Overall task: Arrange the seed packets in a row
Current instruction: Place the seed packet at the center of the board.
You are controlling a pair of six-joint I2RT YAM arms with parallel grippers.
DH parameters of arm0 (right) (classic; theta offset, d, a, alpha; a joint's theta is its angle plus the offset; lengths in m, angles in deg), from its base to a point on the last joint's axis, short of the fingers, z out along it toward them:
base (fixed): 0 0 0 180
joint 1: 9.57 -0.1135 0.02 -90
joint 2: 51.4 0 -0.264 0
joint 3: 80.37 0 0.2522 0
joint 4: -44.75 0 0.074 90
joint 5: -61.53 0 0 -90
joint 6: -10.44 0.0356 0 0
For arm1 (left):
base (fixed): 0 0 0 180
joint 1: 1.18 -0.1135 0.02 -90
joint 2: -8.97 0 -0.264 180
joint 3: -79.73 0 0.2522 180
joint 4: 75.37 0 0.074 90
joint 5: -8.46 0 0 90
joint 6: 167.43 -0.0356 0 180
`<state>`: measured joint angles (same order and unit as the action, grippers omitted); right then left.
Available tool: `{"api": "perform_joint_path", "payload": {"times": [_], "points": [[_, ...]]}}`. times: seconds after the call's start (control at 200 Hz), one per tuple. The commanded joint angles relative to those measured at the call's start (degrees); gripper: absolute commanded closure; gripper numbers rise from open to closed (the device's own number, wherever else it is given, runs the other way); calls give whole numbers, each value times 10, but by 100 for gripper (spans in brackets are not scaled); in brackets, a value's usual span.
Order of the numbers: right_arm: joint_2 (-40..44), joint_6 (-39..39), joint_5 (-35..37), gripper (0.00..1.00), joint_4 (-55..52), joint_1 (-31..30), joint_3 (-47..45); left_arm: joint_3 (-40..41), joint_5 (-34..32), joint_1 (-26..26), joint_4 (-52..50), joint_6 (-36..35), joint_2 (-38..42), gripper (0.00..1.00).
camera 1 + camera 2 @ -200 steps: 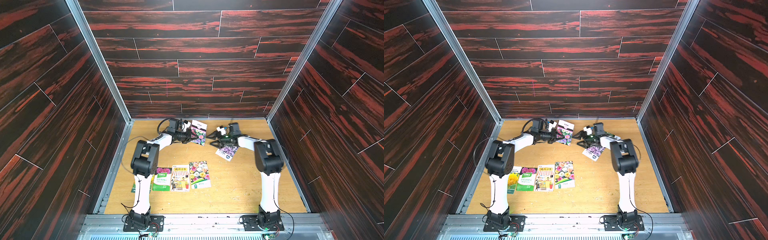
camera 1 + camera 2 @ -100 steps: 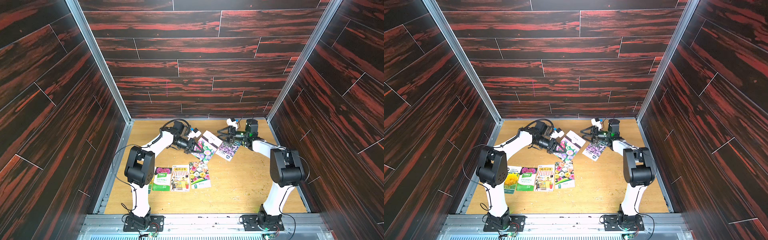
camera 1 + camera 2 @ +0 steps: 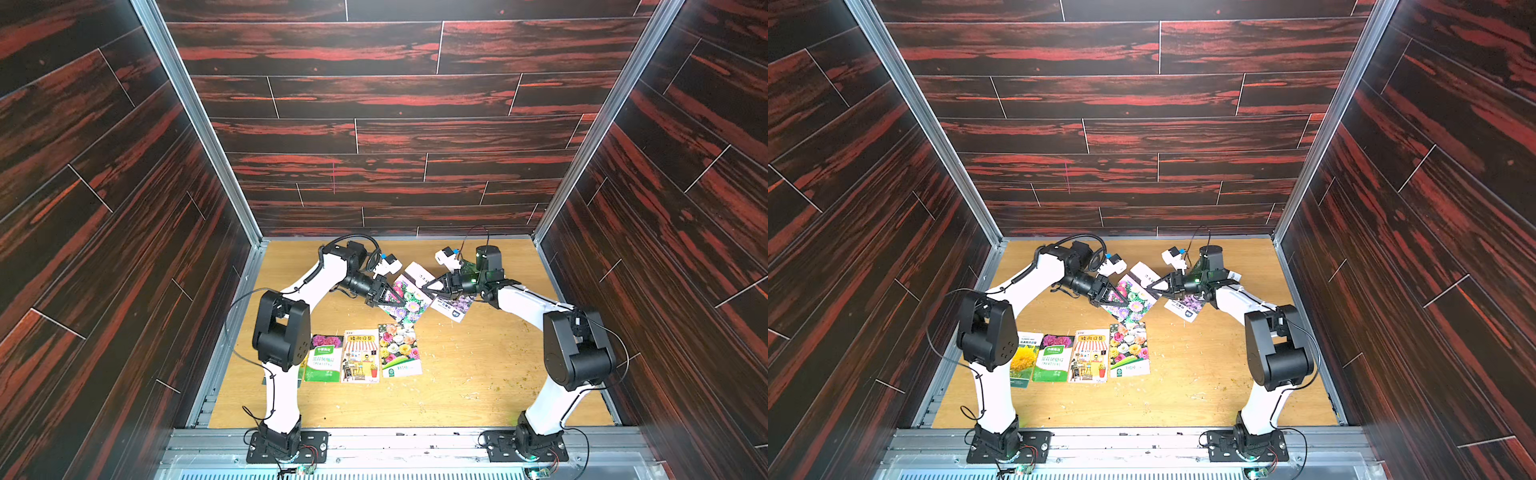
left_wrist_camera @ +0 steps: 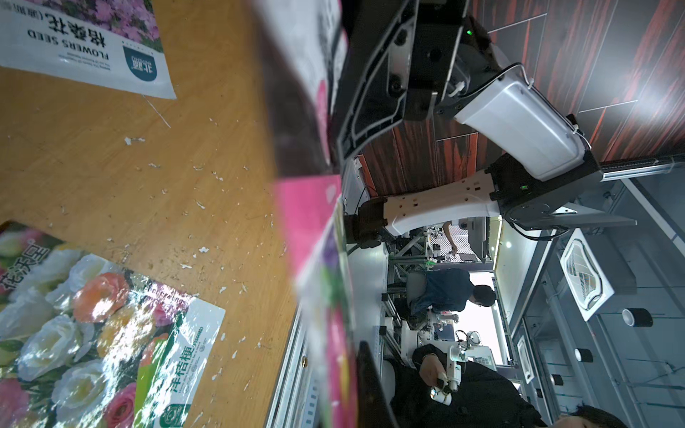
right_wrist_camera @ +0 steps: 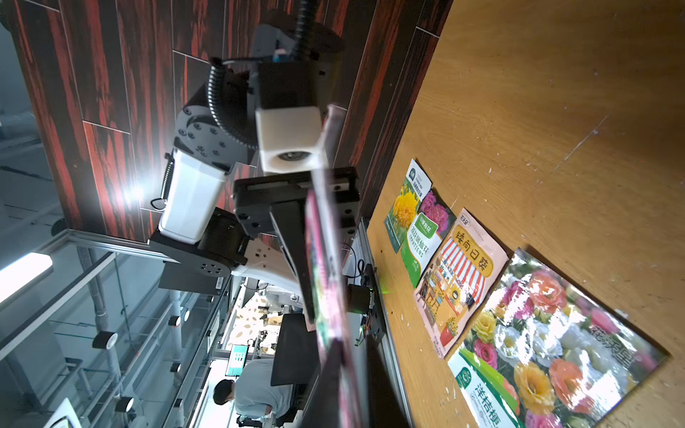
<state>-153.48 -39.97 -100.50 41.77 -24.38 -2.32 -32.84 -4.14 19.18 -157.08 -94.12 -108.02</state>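
Note:
My left gripper holds one seed packet [image 3: 406, 300] printed with mixed flowers, lifted above the table's middle. My left gripper [image 3: 388, 297] is shut on its left end. My right gripper [image 3: 432, 286] is closing on its white-banded right end. Both wrist views show this packet [image 4: 328, 296] edge-on between dark fingers [image 5: 326, 389]. A purple-flower packet [image 3: 455, 308] lies flat under the right gripper. Near the front left, a sunflower packet [image 3: 1023, 359], a green one [image 3: 1054, 357], a cartoon-shop one [image 3: 1090, 355] and a rose one [image 3: 1128, 349] lie side by side.
The wooden table [image 3: 478, 374] is boxed in by dark red plank walls on three sides. Small white and green crumbs litter the table. The left arm's elbow [image 3: 282, 328] hangs over the row's left end, covering the sunflower packet in a top view.
The left gripper carried the flower packet forward and up from the back of the table. The right gripper swung round and began closing on the packet's other end.

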Motion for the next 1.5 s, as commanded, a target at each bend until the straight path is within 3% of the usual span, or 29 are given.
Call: {"api": "perform_joint_path", "payload": {"times": [0.0,0.05,0.08,0.125,0.17,0.276,0.336,0.421,0.556,0.752,0.852,1.017,1.212,1.383,1.493], "points": [[9,-36,7,100,-44,-1,12,-19,-20,-2,-74,-38,-22,93],[13,-42,21,100,-56,-1,16,-13,-50,-2,-36,7,-23,82],[14,-54,27,100,-73,-1,22,0,-87,-2,22,70,-16,78],[16,-68,42,100,-97,-1,31,46,-183,-1,154,196,8,69],[16,-81,55,100,-113,-1,37,83,-280,-3,257,270,27,58],[16,-88,90,100,-135,0,51,74,-342,-16,286,308,24,57],[16,-87,124,100,-143,1,57,66,-410,-13,294,326,22,57],[21,-71,175,100,-133,1,63,86,-458,-5,343,360,40,53],[37,-11,271,100,-58,2,53,182,-508,0,520,452,120,42],[56,139,382,100,200,1,-13,354,-506,11,860,660,211,31],[60,211,446,100,319,-11,-54,427,-562,37,1022,745,228,27],[57,262,534,100,353,-46,-64,429,-598,83,1122,793,195,26],[68,276,578,100,343,-84,-57,412,-610,96,1232,841,134,26],[75,290,582,100,349,-99,-78,411,-643,96,1261,829,137,27],[87,295,591,100,353,-103,-105,423,-661,96,1269,800,160,34]]}}
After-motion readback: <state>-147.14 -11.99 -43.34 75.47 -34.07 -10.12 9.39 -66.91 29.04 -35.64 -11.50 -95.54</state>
